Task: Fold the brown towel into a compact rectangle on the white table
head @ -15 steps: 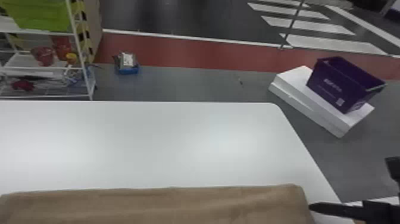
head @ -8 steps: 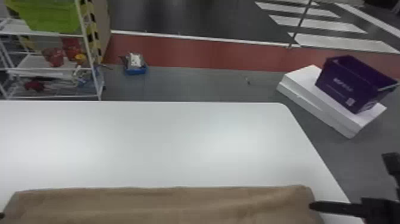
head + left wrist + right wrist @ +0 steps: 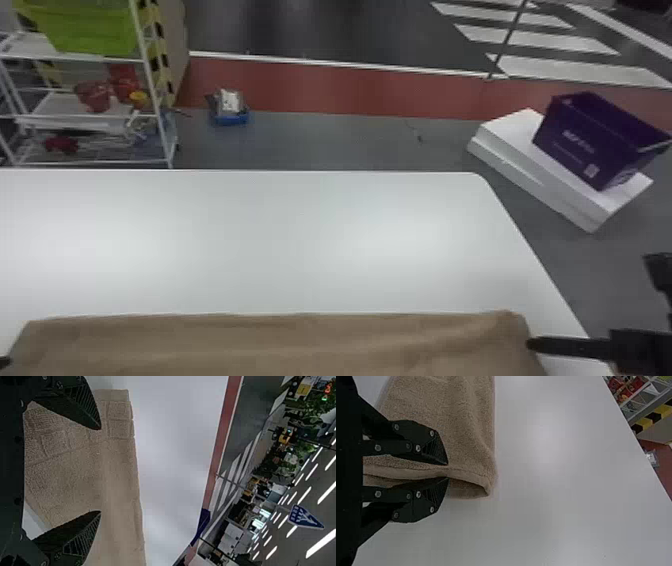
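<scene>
- White table [image 3: 250,240] runs out past the head view's left edge; beyond its far side stand a shelf [image 3: 160,120] and, on white slabs [image 3: 510,150], a purple bin [image 3: 575,145].
- Brown towel [image 3: 280,345] lies along the table's near side, its lower part cut off by the head view's bottom edge.
- Left gripper [image 3: 4,362] pokes in at the head view's left edge as a dark tip, the rest cut off.
- Right gripper [image 3: 531,344] meets the towel's right end there, its arm cropped.
- Left wrist view: the left gripper [image 3: 101,470] has its fingers wide apart over the towel, gripping nothing; squares patterned into the cloth show, plus a blue sign [image 3: 304,517].
- Right wrist view: the right gripper's fingers are nearly together, pinching a towel edge beside a shadowed hollow.
</scene>
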